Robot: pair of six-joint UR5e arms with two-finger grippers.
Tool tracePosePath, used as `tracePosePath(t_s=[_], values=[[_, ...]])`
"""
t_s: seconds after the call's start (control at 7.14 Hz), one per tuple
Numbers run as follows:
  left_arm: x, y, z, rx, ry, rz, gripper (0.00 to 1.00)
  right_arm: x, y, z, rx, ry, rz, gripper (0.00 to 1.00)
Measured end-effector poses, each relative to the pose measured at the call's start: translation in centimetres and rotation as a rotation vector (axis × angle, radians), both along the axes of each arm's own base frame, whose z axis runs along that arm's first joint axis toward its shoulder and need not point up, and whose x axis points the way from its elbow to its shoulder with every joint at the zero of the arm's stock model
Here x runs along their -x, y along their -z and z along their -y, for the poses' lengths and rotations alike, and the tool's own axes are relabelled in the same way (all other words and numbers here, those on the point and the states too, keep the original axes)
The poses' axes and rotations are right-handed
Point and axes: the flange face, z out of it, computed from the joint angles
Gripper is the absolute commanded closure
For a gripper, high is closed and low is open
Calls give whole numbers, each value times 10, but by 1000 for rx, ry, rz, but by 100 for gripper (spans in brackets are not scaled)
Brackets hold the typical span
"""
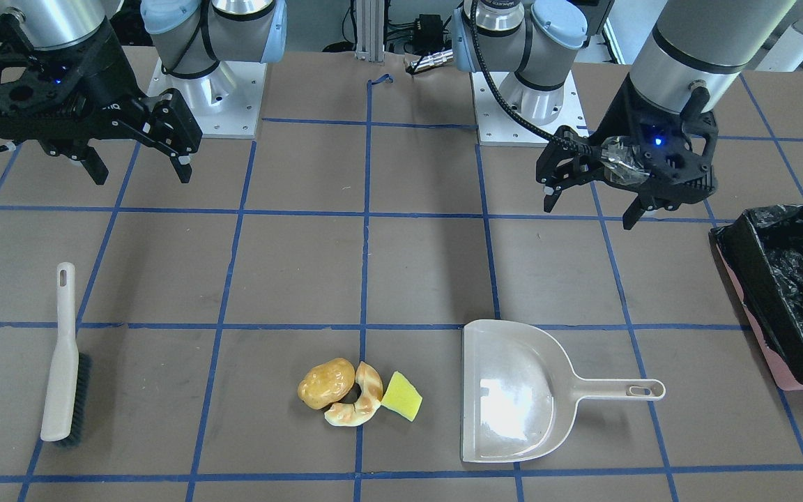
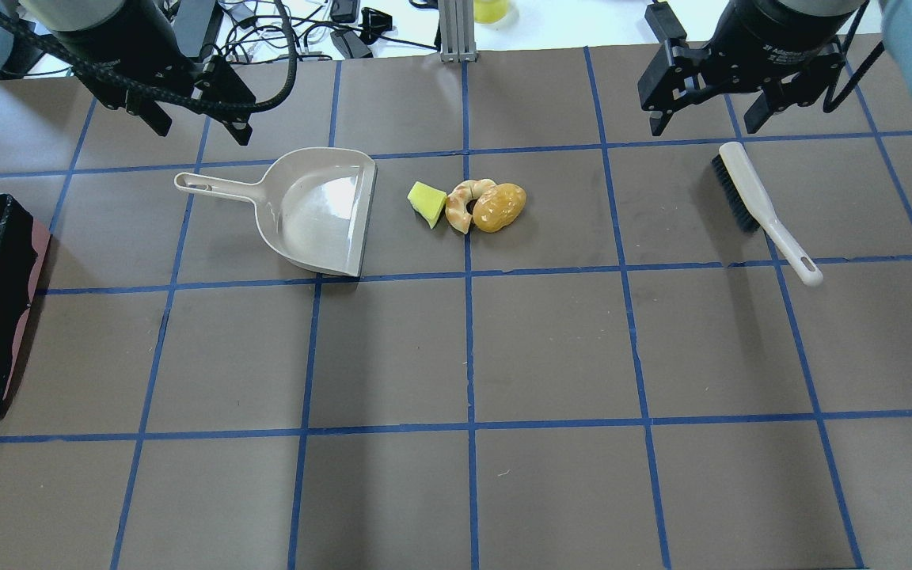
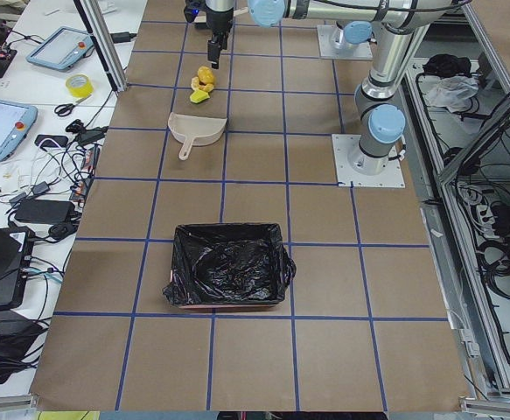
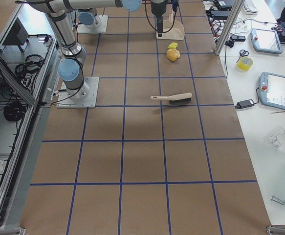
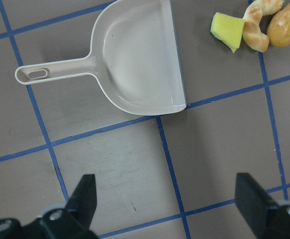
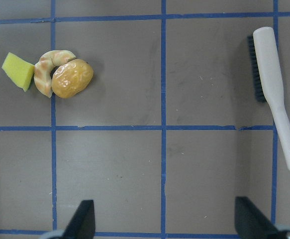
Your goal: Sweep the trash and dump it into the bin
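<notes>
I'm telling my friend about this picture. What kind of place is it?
Probably a robot lab, not a home. Two robot arms are bolted to a big table marked with a blue tape grid, and control tablets and cables lie on the bench beside it.

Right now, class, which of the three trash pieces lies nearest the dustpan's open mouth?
The yellow wedge: it sits between the dustpan and the curved shrimp-like piece, while the golden-brown lump lies farthest, on the far side of both.
</notes>
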Motion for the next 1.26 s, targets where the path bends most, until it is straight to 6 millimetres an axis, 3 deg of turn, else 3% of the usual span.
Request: tracePosePath(t_s=[0.14,0.28,0.56,0.98,1.26], values=[[2,-3,-3,3,-12,3,0,0,0,0,0,0,0,0],[3,-5,-6,4,-17,7,7,0,0,0,0,0,0,0],[-1,5,6,10,55,14,5,1,-1,-1,0,0,-8,0],[-11,57,49,21,483,39,0,6,-3,-1,1,8,-19,0],[-39,103,77,-22,841,46,0,31,2,7,-1,30,-42,0]])
